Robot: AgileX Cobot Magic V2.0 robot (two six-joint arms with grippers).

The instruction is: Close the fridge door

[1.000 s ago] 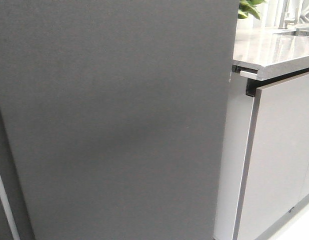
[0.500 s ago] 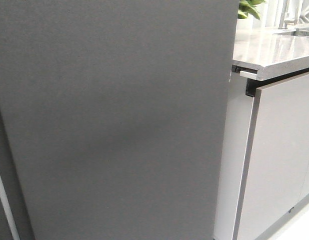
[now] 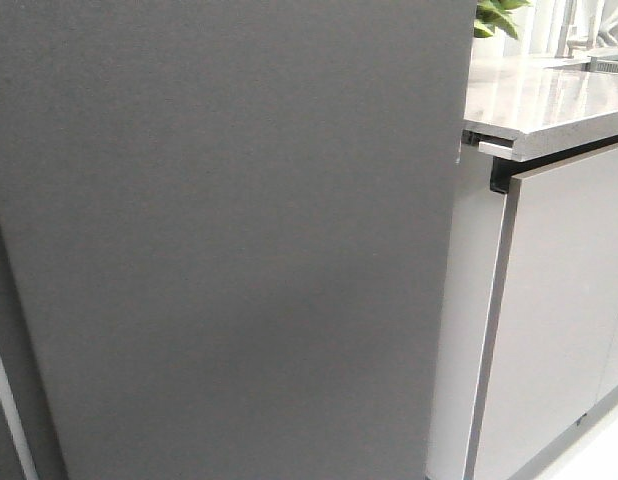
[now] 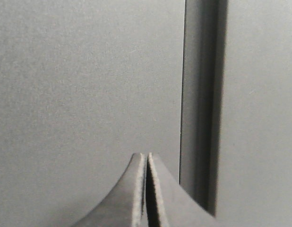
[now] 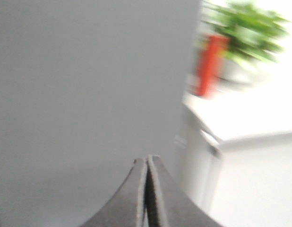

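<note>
The fridge door fills most of the front view—right edge visible, both arms unseen.

You see the fridge door as a matt dark-grey panel, faintly grainy, with no shine. To its right the cabinet door is smooth, pale grey and matt too. Above that, the countertop looks like polished stone, glossy and reflective. Your left gripper's fingers and your right gripper's fingers look like dull grey plastic or rubber.
</note>
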